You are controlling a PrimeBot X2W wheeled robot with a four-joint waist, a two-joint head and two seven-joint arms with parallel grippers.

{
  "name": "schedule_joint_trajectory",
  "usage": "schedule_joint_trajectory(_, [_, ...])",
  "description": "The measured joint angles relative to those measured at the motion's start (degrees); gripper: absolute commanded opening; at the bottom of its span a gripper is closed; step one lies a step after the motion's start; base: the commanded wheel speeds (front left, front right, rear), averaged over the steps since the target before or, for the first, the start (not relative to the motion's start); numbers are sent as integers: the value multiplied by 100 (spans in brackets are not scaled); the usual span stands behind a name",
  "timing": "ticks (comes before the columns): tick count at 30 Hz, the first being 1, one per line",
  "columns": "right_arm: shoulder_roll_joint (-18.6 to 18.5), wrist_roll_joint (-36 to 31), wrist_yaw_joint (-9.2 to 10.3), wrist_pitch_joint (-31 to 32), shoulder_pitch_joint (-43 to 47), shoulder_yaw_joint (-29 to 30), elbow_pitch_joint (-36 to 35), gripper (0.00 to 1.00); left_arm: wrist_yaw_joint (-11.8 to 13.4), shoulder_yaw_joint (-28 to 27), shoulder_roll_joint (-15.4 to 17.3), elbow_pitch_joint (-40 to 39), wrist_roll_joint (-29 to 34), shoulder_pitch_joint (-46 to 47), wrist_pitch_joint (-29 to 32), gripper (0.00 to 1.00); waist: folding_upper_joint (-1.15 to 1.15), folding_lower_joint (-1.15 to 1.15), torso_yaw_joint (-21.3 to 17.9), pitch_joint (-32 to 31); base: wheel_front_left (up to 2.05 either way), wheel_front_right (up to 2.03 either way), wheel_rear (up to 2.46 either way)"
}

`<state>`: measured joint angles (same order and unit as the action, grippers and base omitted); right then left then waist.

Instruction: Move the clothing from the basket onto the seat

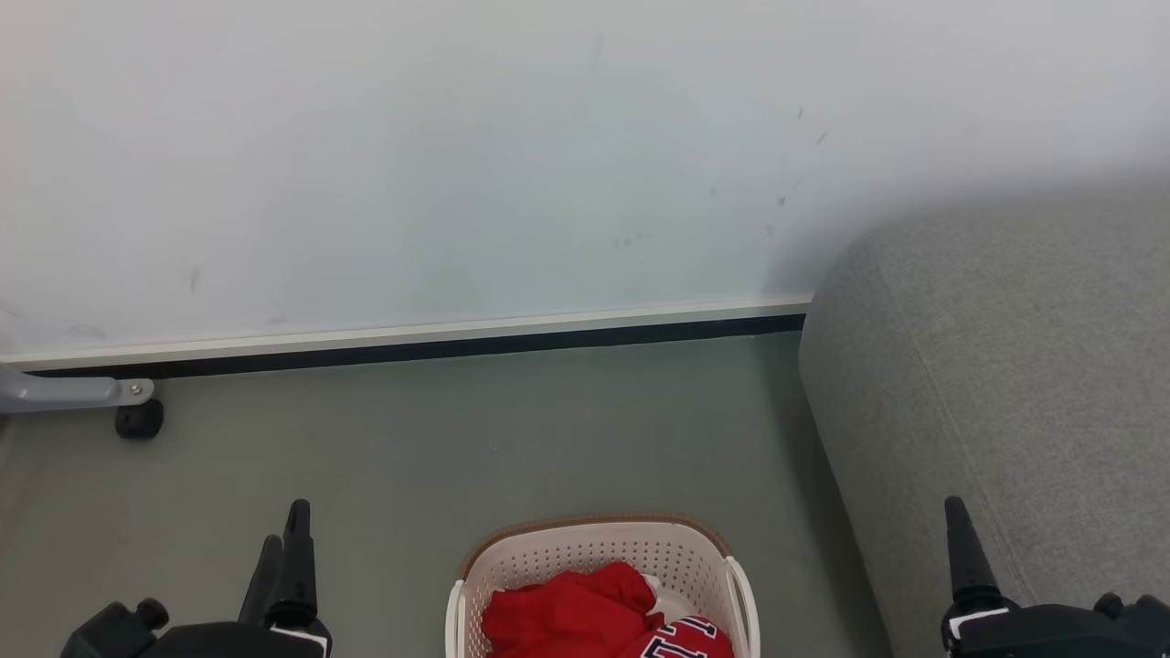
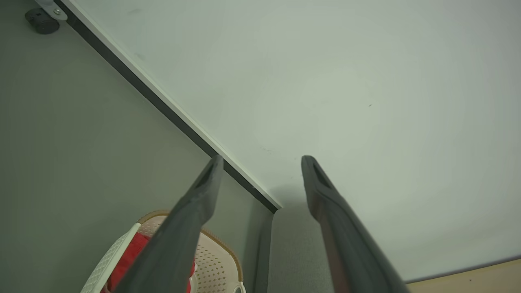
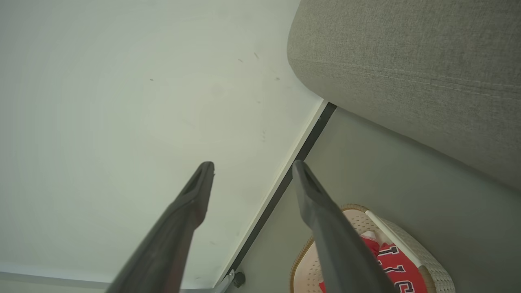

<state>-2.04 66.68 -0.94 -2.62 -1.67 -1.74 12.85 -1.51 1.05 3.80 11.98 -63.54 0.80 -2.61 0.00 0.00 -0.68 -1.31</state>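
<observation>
Clothing (image 1: 571, 612): lies heaped in basket (image 1: 594, 553) on floor (image 1: 457, 439), beside seat (image 1: 1005, 384). Probably soft, light, limp; best pinched at top fold. Left gripper (image 2: 262, 161), right gripper (image 3: 250, 167): both splayed wide, holding nothing.

Logged left gripper (image 1: 285, 523) at lower left of head view: two long black fingers (image 1: 297, 557), tapered to narrow rounded tips. Mounted on matte black housing (image 1: 210, 640), with small white block (image 1: 300, 635) at finger base and round black knob (image 1: 151, 610) toward frame's left edge. Logged right gripper (image 1: 955, 512) at lower right: matching black housing, white block, knob. Looked dark grey and matte in wrist views, with shallow elongated recess (image 2: 206, 176) near each tip.
</observation>
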Motion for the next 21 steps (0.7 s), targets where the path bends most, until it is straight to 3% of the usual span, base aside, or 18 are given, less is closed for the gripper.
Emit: schedule_joint_trajectory(21, [-267,-2242,305,-419,-3,-792,-157,100,350,376,322,-240,2412,-151,-427,100,0,0,-108,-34,0,0,0])
